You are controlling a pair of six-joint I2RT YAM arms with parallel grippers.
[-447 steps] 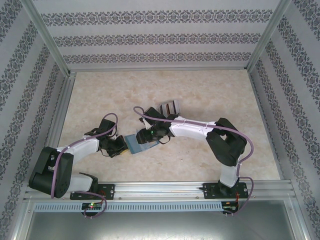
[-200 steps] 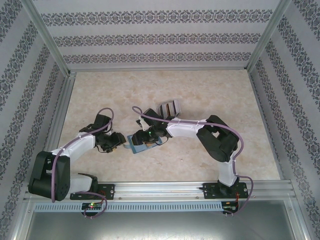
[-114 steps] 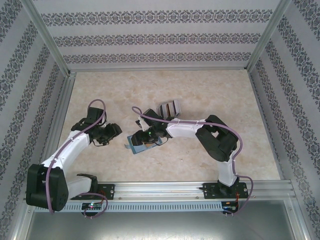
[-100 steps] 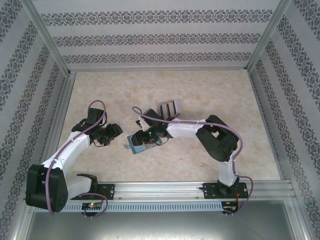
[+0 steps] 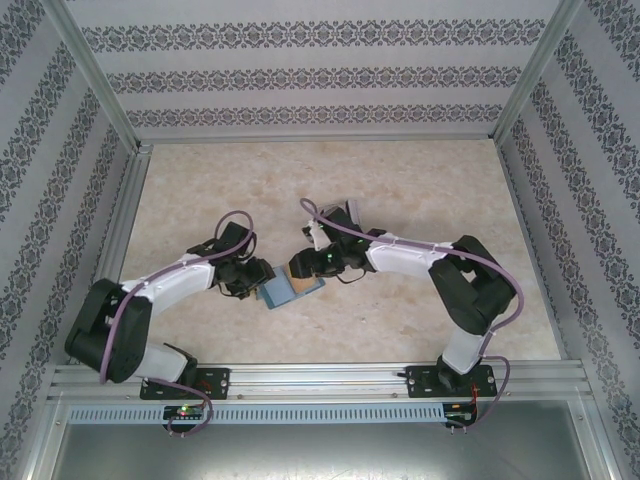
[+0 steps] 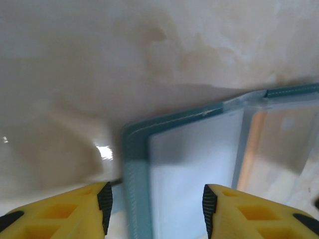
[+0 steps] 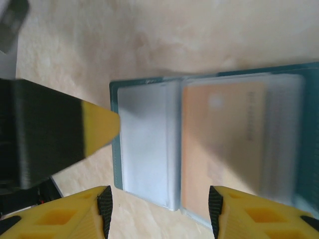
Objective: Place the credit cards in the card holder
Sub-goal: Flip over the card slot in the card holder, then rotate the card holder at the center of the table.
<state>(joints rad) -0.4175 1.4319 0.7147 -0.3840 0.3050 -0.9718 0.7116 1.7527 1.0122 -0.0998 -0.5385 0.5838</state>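
The teal card holder [image 5: 285, 291] lies open and flat on the table between my two grippers. Its pale blue inside [image 7: 147, 144] faces up, and an orange-brown credit card [image 7: 222, 144] sits in the pocket beside it. My left gripper [image 5: 256, 277] is at the holder's left edge. It is open, with the holder's teal corner [image 6: 134, 149] below and between its fingertips [image 6: 104, 204]. My right gripper [image 7: 159, 211] is open too, low over the holder's other edge. One yellow finger [image 7: 99, 129] of the left gripper reaches in at the left of the right wrist view.
A pale grey slotted rack [image 5: 347, 210] stands just behind the right arm, partly hidden by it. Bare marbled tabletop [image 5: 430, 180] stretches to the back and both sides. Aluminium frame rails [image 5: 130, 210] and patterned walls border it.
The left arm swung out to the left, then came back in to the holder's left edge. The right gripper shifted a little to the right and back, uncovering more of the holder.
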